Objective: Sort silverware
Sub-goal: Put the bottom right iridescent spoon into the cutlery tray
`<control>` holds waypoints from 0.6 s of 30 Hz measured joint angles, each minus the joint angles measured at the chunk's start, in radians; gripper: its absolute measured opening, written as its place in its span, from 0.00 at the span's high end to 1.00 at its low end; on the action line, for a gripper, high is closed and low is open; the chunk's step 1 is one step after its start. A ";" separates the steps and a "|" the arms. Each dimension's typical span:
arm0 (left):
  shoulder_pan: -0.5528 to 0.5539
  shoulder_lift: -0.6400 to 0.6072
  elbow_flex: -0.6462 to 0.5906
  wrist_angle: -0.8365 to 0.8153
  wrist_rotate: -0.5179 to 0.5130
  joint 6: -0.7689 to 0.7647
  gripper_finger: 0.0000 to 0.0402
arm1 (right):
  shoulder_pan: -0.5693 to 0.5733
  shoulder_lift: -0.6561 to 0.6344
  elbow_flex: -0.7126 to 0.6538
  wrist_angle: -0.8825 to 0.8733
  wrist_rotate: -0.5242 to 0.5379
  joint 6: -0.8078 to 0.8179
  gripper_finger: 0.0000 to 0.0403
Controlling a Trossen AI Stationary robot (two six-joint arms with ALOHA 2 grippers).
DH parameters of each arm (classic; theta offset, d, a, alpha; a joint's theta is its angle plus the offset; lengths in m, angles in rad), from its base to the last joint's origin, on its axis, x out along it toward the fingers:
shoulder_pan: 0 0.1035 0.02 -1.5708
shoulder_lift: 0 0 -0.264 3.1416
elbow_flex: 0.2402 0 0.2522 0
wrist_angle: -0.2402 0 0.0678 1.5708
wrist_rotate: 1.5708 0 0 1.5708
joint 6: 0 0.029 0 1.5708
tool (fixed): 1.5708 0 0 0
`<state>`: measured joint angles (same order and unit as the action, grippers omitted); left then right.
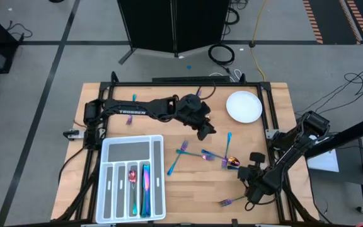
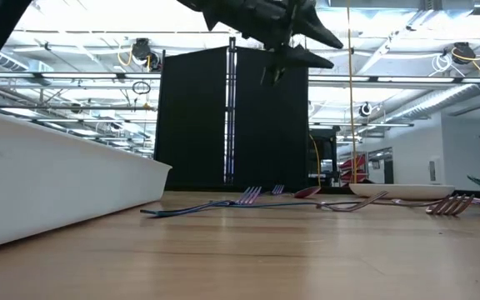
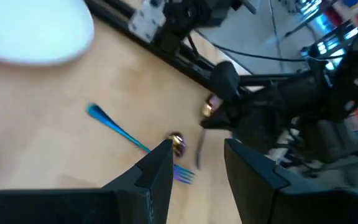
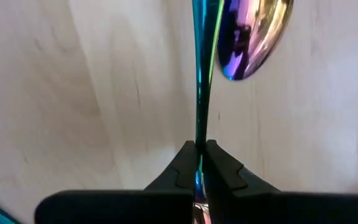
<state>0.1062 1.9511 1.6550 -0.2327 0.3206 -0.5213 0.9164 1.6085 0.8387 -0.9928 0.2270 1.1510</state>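
Note:
Iridescent silverware lies loose on the wooden table: a teal fork (image 1: pixel 174 165), a second fork (image 1: pixel 210 155), a blue-handled spoon (image 1: pixel 230 148) and a purple fork (image 1: pixel 230 202) near the front edge. Several more pieces lie in the white tray (image 1: pixel 109 189). My right gripper (image 1: pixel 244 173) is at the right front, shut on a spoon (image 4: pixel 253 31) with a teal handle. My left gripper (image 3: pixel 197 177) hangs open above the table's middle (image 1: pixel 207 130), with nothing between its fingers. My right gripper pinches the spoon's slim teal handle (image 4: pixel 199 134) between its two fingers, which come steeply from above. The handle runs straight out from between the fingertips, and the bowl (image 4: pixel 257 34) is at the near end by the fingers, close over the wood. Whether the bowl touches the table cannot be told.
A round white plate (image 1: pixel 243 106) sits at the back right. The tray fills the front left, and its wall (image 2: pixel 57 192) blocks the low view there. A black metal frame (image 1: pixel 169 83) borders the table. There is bare wood between the tray and the loose forks.

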 joint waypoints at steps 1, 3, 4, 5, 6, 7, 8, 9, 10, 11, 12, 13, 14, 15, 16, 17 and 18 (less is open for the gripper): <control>-0.003 0.000 0.000 -0.002 0.017 -0.034 0.64 | 0.005 0.000 0.000 0.001 0.009 -0.008 1.00; -0.015 -0.001 0.000 0.004 0.028 -0.084 0.64 | 0.015 -0.003 0.000 0.002 0.014 -0.031 1.00; -0.023 -0.003 0.000 0.014 0.028 -0.104 0.64 | 0.019 -0.007 0.000 0.003 0.018 -0.040 1.00; -0.030 -0.004 0.000 0.027 0.025 -0.124 0.64 | 0.024 -0.013 0.000 0.003 0.028 -0.052 1.00; -0.037 -0.004 0.000 0.040 0.016 -0.139 0.64 | 0.027 -0.022 0.000 0.003 0.039 -0.060 1.00; -0.045 -0.004 0.000 0.052 0.005 -0.160 0.64 | 0.030 -0.033 0.000 0.002 0.052 -0.071 1.00; -0.051 -0.004 0.000 0.067 -0.010 -0.185 0.64 | 0.030 -0.045 0.000 0.002 0.065 -0.075 1.00; -0.056 -0.004 0.000 0.084 -0.026 -0.210 0.64 | 0.029 -0.060 0.000 0.000 0.081 -0.080 1.00; -0.061 -0.004 0.000 0.102 -0.044 -0.235 0.64 | 0.028 -0.075 0.000 -0.003 0.095 -0.082 1.00; -0.066 -0.004 0.000 0.115 -0.063 -0.256 0.64 | 0.027 -0.091 0.001 -0.008 0.110 -0.081 1.00; -0.070 -0.004 0.000 0.124 -0.082 -0.264 0.64 | 0.027 -0.107 0.001 -0.014 0.124 -0.074 1.00; -0.073 -0.004 0.000 0.129 -0.093 -0.273 0.64 | 0.025 -0.123 0.001 -0.020 0.138 -0.062 1.00; -0.076 -0.004 0.000 0.131 -0.099 -0.278 0.64 | 0.023 -0.140 0.001 -0.022 0.151 -0.047 1.00; -0.078 -0.004 0.000 0.137 -0.100 -0.284 0.64 | 0.020 -0.156 0.001 -0.023 0.164 -0.030 1.00; -0.081 -0.004 0.000 0.150 -0.100 -0.286 0.64 | 0.018 -0.170 0.001 -0.021 0.175 -0.017 1.00; -0.084 -0.004 0.000 0.161 -0.100 -0.286 0.64 | 0.014 -0.185 0.001 -0.018 0.182 -0.011 1.00; -0.087 -0.004 0.000 0.172 -0.100 -0.286 0.64 | 0.010 -0.198 0.001 -0.012 0.186 -0.010 1.00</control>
<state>0.0196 1.9469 1.6547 -0.0604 0.2211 -0.8070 0.9268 1.4104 0.8398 -1.0051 0.4134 1.1407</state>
